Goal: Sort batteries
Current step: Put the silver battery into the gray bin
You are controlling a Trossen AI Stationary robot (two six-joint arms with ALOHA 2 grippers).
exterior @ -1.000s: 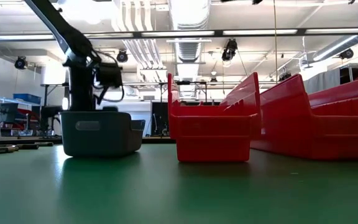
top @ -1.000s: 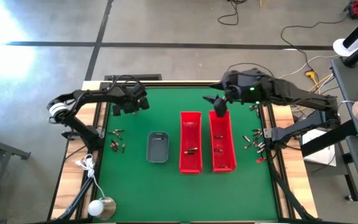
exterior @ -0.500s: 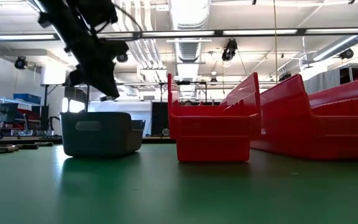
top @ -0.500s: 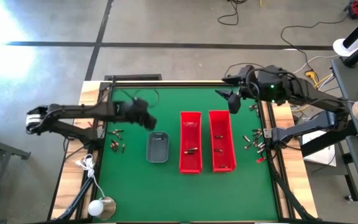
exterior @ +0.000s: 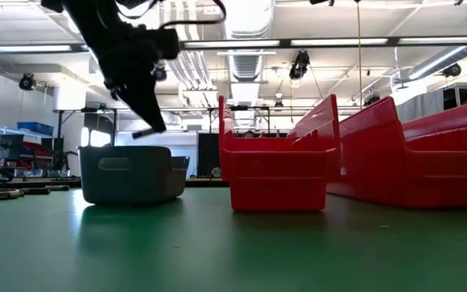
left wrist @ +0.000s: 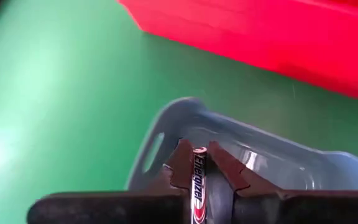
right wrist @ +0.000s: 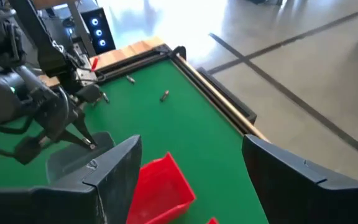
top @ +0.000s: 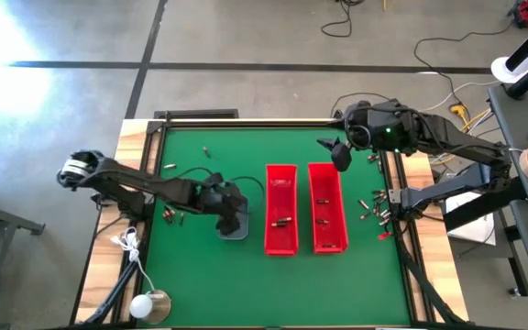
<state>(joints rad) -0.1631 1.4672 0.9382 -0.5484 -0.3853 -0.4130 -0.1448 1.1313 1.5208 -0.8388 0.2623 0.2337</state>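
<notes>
Green table, sorting under way.
Left gripper [left wrist: 199, 163] clenches a battery [left wrist: 198, 180] above the grey tray [top: 233, 225]; right gripper [top: 336, 154], fingers spread and empty, hangs beyond the red bins' [top: 280, 223] far ends.

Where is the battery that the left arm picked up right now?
The left gripper pinches the battery, hovering over the grey tray on the table's left half, beside the nearer red bin.
</notes>
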